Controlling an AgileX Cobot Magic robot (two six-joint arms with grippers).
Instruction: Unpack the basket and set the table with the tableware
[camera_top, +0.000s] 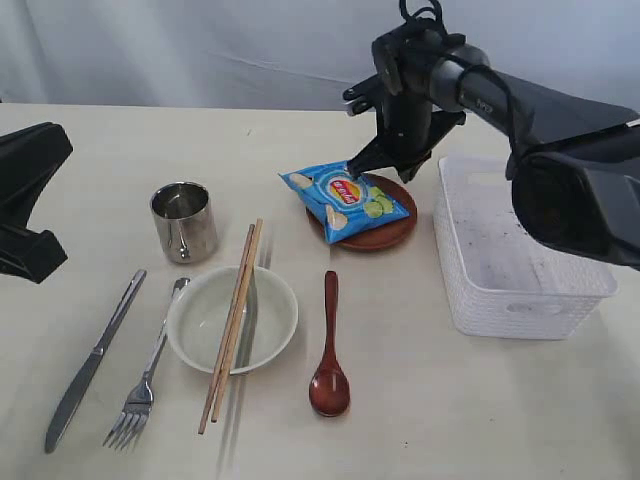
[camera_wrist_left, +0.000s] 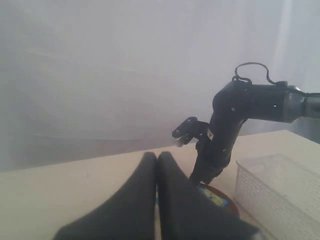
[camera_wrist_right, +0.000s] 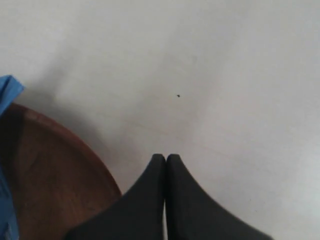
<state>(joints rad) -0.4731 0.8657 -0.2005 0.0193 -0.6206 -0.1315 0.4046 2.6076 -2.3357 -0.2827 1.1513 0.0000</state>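
Note:
The white basket (camera_top: 500, 300) stands on the right of the table (camera_top: 450, 410), with nothing showing inside it. A blue crisp packet (camera_top: 345, 200) lies on the round brown plate (camera_top: 385, 238). My right gripper (camera_top: 356, 163) hangs shut and empty over the plate's far rim (camera_wrist_right: 50, 175), its tips (camera_wrist_right: 166, 157) pressed together above bare tabletop. The steel cup (camera_top: 184, 220) stands upright. Two chopsticks (camera_top: 235, 320) lie across the white bowl (camera_top: 280, 300). The wooden spoon (camera_top: 329, 360), fork (camera_top: 145, 385) and knife (camera_top: 90, 360) lie flat. My left gripper (camera_wrist_left: 157, 156) is shut and empty.
The left arm (camera_top: 30, 200) sits at the table's left edge, away from the tableware. The right arm (camera_wrist_left: 225, 130) reaches over the basket (camera_wrist_left: 270, 185) toward the plate (camera_wrist_left: 227, 205). A pale curtain hangs behind the table.

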